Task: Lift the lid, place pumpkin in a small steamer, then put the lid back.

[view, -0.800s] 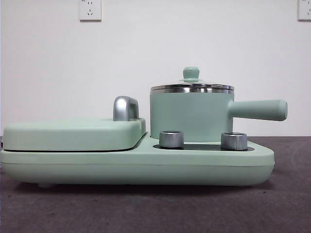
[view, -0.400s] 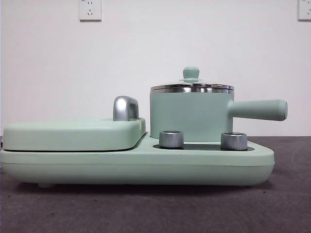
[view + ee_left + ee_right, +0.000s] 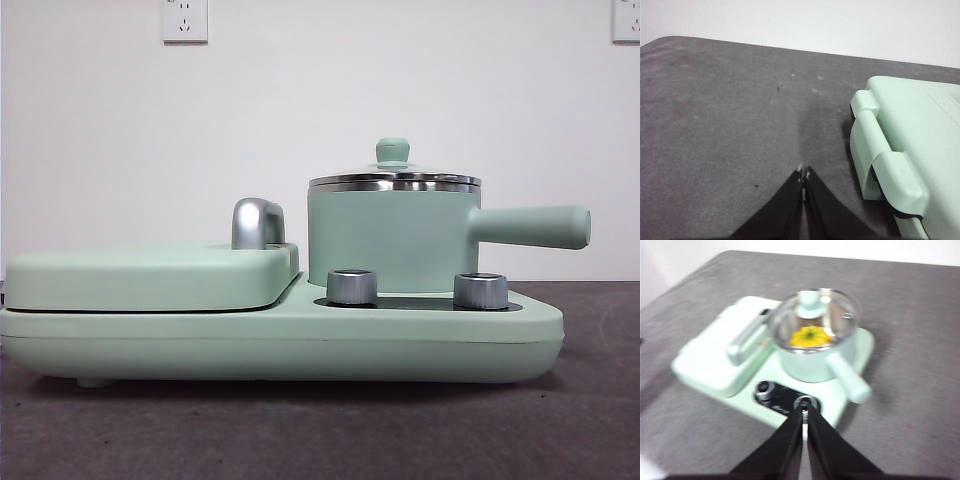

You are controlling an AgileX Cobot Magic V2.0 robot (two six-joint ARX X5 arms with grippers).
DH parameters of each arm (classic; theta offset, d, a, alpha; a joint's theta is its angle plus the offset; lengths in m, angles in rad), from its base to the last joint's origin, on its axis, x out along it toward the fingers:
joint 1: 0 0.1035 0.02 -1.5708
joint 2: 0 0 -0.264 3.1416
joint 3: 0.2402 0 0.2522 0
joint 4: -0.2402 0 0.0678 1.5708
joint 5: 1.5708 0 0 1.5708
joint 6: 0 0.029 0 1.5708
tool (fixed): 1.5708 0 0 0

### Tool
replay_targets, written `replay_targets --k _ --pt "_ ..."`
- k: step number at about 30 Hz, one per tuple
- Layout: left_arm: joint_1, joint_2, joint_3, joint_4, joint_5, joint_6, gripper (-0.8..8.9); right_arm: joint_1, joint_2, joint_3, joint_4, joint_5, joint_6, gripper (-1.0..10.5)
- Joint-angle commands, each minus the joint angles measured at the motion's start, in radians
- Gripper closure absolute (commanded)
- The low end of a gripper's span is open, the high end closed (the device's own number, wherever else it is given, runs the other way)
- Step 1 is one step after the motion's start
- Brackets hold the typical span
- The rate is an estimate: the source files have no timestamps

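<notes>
Right wrist: glass lid [image 3: 815, 315] over ribbed pumpkin [image 3: 810, 336].

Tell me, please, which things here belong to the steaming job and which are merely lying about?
Job:
lid, on the pot
pumpkin, inside under the lid
steamer

Not part of it:
flat cover with chrome handle
two knobs
wall sockets

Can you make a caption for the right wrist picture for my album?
Yellow-orange pumpkin inside the mint-green steamer pot, clear glass lid on, shut right pincer above.
</notes>
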Motion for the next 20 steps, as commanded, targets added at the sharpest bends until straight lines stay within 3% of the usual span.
replay_targets --k 1,7,13,20 --pt "0.001 -0.003 -0.020 -0.005 -0.003 0.014 8.07 -0.085 -0.033 -0.068 0.070 0.006 -0.031 9.3" --pt "0.001 -0.003 -0.020 -0.005 -0.003 0.014 8.07 -0.266 -0.175 -0.410 0.470 0.121 -0.051 9.3" --pt "0.001 -0.003 -0.020 -0.005 -0.003 0.014 8.07 -0.347 -0.276 -0.666 0.656 0.264 -0.092 9.3" --pt "0.001 -0.003 -0.020 -0.005 -0.003 0.014 8.07 -0.402 -0.346 -0.835 0.714 0.239 -0.103 9.3"
